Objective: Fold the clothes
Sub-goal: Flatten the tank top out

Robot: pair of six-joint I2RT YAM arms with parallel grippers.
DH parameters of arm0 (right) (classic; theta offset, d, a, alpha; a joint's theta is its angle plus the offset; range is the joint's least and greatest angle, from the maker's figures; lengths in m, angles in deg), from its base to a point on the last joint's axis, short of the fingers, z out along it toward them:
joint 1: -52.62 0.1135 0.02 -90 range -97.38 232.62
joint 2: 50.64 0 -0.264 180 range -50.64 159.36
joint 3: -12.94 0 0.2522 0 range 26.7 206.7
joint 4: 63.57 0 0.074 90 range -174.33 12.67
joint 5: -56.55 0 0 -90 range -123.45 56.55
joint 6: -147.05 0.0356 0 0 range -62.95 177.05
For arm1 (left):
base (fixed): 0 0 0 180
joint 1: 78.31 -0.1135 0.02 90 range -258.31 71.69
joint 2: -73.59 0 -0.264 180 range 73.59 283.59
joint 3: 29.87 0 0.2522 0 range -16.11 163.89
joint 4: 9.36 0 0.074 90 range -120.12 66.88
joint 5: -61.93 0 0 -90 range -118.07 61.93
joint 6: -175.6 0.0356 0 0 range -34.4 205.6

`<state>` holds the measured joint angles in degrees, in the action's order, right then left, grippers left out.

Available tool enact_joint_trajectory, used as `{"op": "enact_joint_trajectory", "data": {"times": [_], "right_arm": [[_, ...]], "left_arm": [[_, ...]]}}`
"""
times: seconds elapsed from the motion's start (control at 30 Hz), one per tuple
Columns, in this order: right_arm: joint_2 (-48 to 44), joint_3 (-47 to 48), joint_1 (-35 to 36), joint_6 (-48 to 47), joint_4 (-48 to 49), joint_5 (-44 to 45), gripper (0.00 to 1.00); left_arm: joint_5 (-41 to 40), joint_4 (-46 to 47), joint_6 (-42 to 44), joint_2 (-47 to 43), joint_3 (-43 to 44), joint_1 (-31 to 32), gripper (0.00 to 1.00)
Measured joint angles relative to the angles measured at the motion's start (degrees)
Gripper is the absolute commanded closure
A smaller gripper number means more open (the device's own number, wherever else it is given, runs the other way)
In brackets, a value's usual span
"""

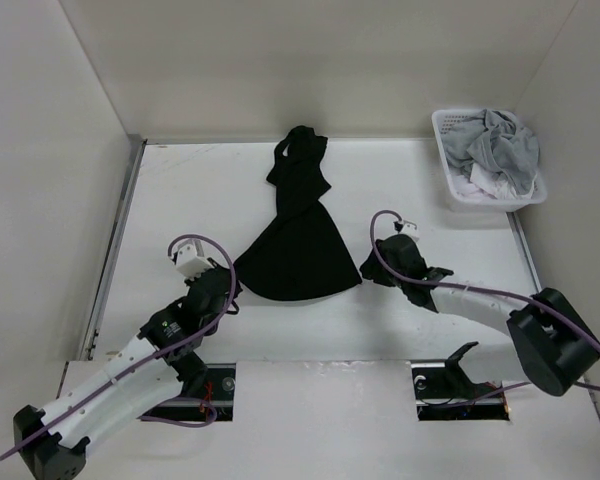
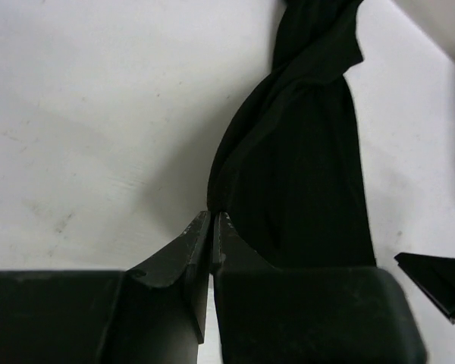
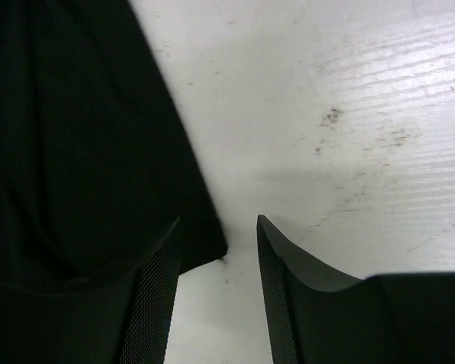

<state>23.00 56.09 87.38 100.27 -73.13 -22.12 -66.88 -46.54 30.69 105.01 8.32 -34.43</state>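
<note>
Clothes (image 1: 298,250) sit mid-table (image 1: 180,200), running from 12 o'clock toward centre. The 12 o'clock end is twisted into a narrow bunch and the 6 o'clock end fans out into a wide hem, so we read it as not spread flat and no fold made yet. The left claw (image 2: 212,220) is at the hem's 8 o'clock corner with its jaws closed. The tips meet right on the fabric edge, so it looks like a thin pinch on the corner, though the wrist view doesn't show how much cloth is in there. The right claw (image 3: 218,220) is at the hem's 4 o'clock corner, jaws wide and low over the table. One finger is over the black fabric, the other over bare table, and the hem corner lies between them, so it's lined up to close but has nothing gripped. Our read on why: both hem corners get taken so the garment can be tensioned and the twist at 12 o'clock pulled out, or the hem carried up over the body. Risk is a shallow bite on either corner slipping once we pull. The basket (image 1: 450,190) with the grey garment (image 1: 505,145) sits at the table's 2 o'clock, well apart and not in play.
</note>
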Motion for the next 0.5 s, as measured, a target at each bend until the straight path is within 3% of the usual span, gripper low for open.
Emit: {"op": "enact_joint_trajectory", "data": {"times": [0.27,0.5], "right_arm": [[5.49,1.90,0.00,0.09,-1.18,-1.42,0.57],[6.80,1.99,0.00,1.25,-0.28,-4.04,0.67]], "left_arm": [[2.27,-0.79,0.52,-1.62,-1.11,-1.18,0.97],[3.48,0.57,1.77,-1.75,-1.22,-1.49,0.97]]}}
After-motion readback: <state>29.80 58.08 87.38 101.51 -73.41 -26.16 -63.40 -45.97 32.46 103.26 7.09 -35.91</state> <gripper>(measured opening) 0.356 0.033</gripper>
